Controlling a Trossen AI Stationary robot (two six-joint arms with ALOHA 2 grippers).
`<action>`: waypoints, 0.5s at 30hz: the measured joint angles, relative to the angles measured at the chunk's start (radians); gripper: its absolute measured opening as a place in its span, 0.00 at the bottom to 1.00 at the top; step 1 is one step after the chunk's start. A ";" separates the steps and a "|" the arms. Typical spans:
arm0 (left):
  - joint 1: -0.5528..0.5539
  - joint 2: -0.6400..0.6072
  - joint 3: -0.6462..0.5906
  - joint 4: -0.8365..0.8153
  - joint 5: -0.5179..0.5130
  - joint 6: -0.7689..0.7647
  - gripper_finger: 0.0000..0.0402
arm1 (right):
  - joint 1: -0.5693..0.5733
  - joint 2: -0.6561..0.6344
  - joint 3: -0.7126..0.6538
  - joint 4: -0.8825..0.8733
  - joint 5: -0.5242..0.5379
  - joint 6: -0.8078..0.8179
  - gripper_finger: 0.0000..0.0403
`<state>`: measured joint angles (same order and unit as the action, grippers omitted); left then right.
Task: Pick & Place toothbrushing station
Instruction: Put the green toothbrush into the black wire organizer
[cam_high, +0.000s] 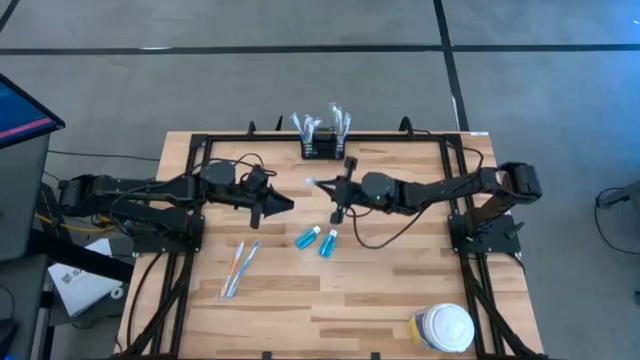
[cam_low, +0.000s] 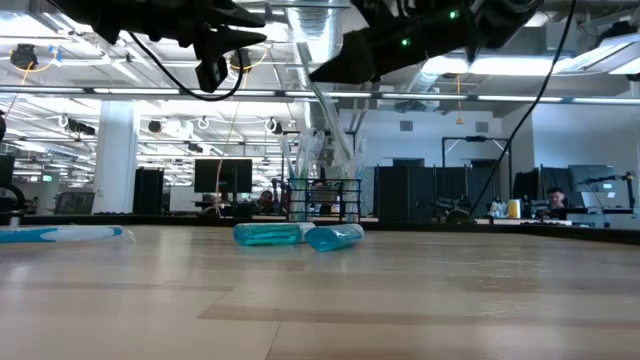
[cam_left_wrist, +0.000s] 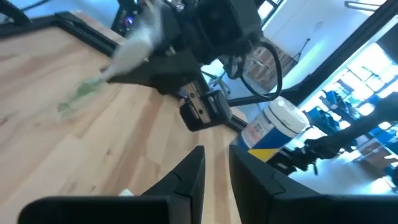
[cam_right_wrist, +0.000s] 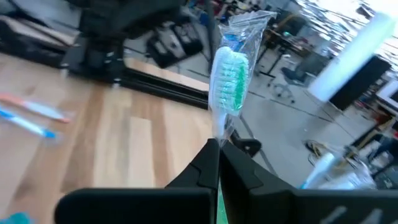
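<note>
The black open-topped caddy (cam_high: 322, 148) stands at the table's far edge with several wrapped toothbrushes upright in it; it also shows in the low view (cam_low: 322, 203). My right gripper (cam_high: 332, 185) is above the table's middle, just near of the caddy, shut on a wrapped toothbrush with green bristles (cam_right_wrist: 229, 74). My left gripper (cam_high: 284, 205) hovers left of it, pointing right, slightly open and empty (cam_left_wrist: 217, 168). Two blue bottles (cam_high: 316, 240) lie on their sides on the table. My right gripper pinches the wrapped toothbrush between its two fingers at the neck just below the head (cam_right_wrist: 217, 138). The bristled head and the wrapper's end (cam_right_wrist: 249, 22) stick out past the fingertips. The toothbrush is lifted clear of the table.
Two toothbrushes (cam_high: 238, 268) lie on the table at the near left. A round white-lidded jar with a yellow label (cam_high: 443, 328) stands at the near right corner. A black frame (cam_high: 200, 150) runs around the table's edges.
</note>
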<state>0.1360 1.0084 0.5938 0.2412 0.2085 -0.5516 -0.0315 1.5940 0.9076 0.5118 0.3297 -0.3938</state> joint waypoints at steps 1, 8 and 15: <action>0.000 0.000 0.000 0.000 -0.003 0.007 0.17 | -0.016 0.000 -0.002 0.011 -0.001 0.009 0.00; 0.000 0.000 0.000 0.002 -0.008 0.080 0.17 | -0.111 0.011 -0.001 0.082 -0.026 0.034 0.00; 0.000 0.000 0.000 0.004 -0.060 0.133 0.17 | -0.217 0.033 -0.002 0.136 -0.076 0.085 0.00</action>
<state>0.1357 1.0088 0.5938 0.2456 0.1481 -0.4190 -0.2488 1.6274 0.9057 0.6474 0.2533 -0.3088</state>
